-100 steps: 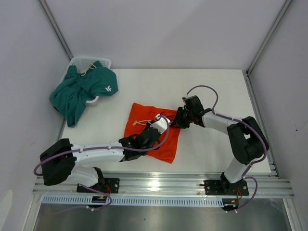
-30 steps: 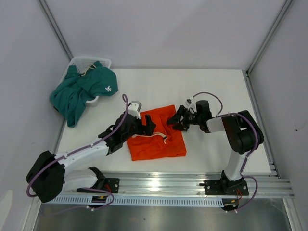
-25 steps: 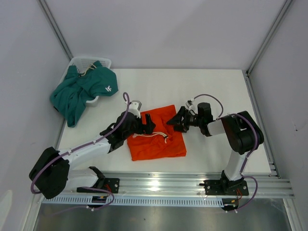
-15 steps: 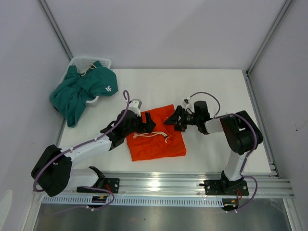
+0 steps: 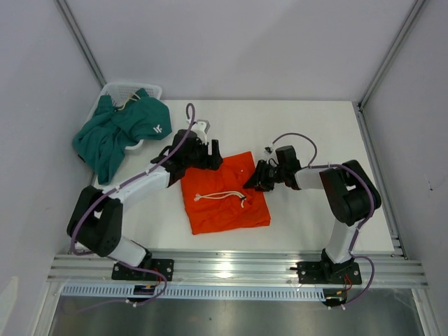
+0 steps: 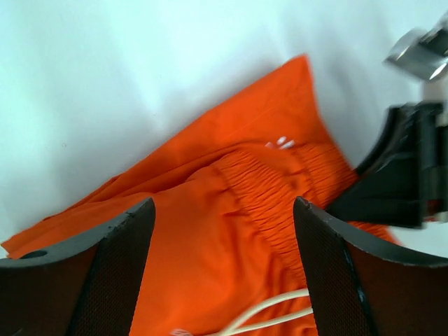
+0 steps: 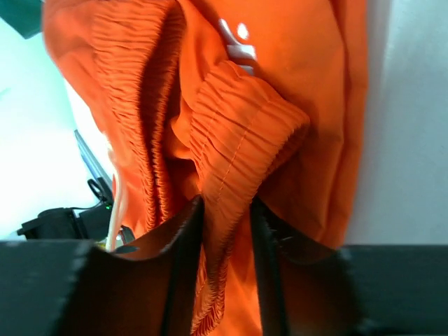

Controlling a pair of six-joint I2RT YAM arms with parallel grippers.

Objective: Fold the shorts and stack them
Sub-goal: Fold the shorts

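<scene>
Most of the white mesh basket [image 5: 131, 89] is covered. Its far rim and a bit of its near rim show at the table's [image 5: 315, 133] 10 o'clock corner. From above, the right gripper's [image 5: 255, 180] tips are lost against dark metal and cloth, and the left wrist view is blurred.

There are two pairs of shorts, one basket and two arms. The teal shorts [image 5: 119, 133] lie partly in the basket and spill over its near edge toward 7 o'clock, white logo up. How much of them sits inside cannot be told.

The orange shorts [image 5: 225, 196] lie on the table just toward 6 o'clock of its middle, with the white drawstring [image 5: 220, 198] looped on top.

The right wrist camera shows the right gripper clamped on a raised fold of the orange shorts' elastic waistband [image 7: 238, 133] at their 2 o'clock edge. The left gripper [image 5: 210, 155] hangs at their 11 o'clock corner, jaws apart with nothing between them.
</scene>
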